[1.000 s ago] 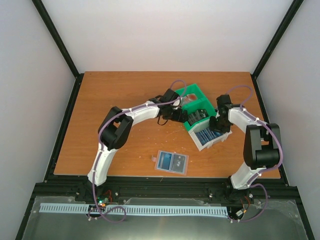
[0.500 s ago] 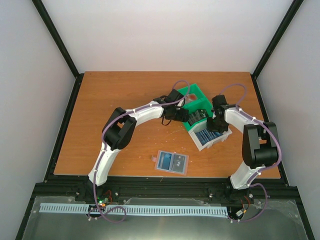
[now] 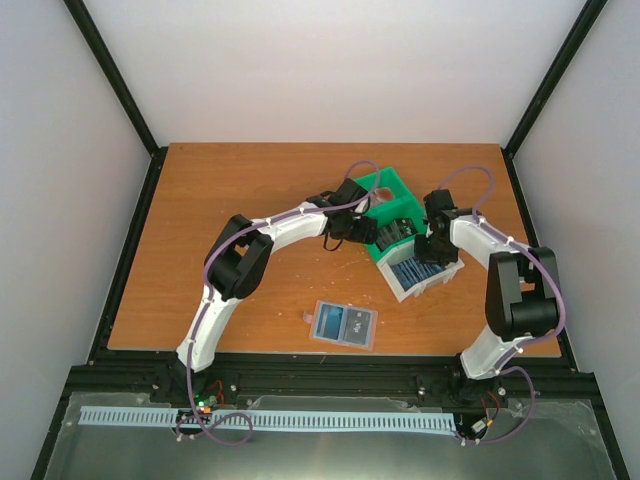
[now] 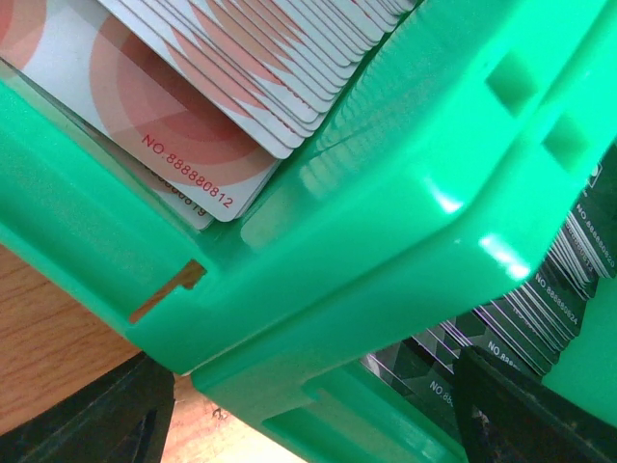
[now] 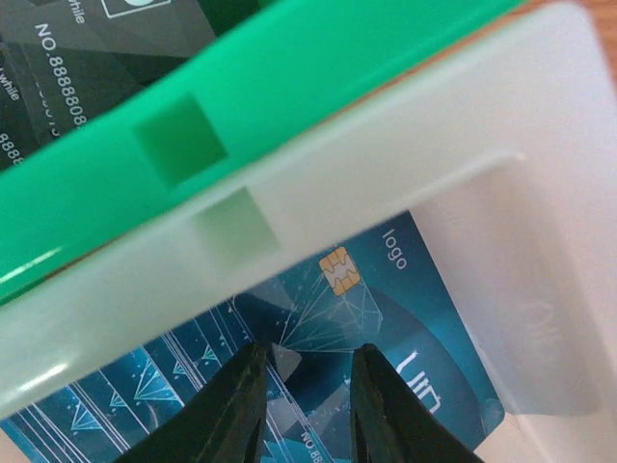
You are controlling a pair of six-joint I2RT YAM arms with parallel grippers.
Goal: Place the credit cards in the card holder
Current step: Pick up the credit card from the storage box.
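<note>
The card holder (image 3: 343,325) lies open near the table's front edge, grey-blue inside up, away from both grippers. Credit cards stand in stacks in the green-and-white tray (image 3: 402,188): red-and-white cards (image 4: 174,87), dark grey-teal cards (image 4: 554,285) and blue cards (image 5: 405,318). My left gripper (image 3: 356,226) is at the tray's left side. In the left wrist view it (image 4: 307,424) is wide open, straddling the green wall. My right gripper (image 3: 434,246) hangs over the white compartment. In the right wrist view it (image 5: 307,386) is narrowly open, its tips just above the top blue card.
The tray's green wall (image 5: 241,106) and white wall (image 5: 434,116) stand close in front of my right fingers. Bare wood table (image 3: 220,220) stretches to the left and back. Black frame rails run along the table's sides.
A second ago my left gripper shifted slightly at the tray, which stayed in place. My right gripper turned slightly over the blue cards. Little has moved in the last half second.
</note>
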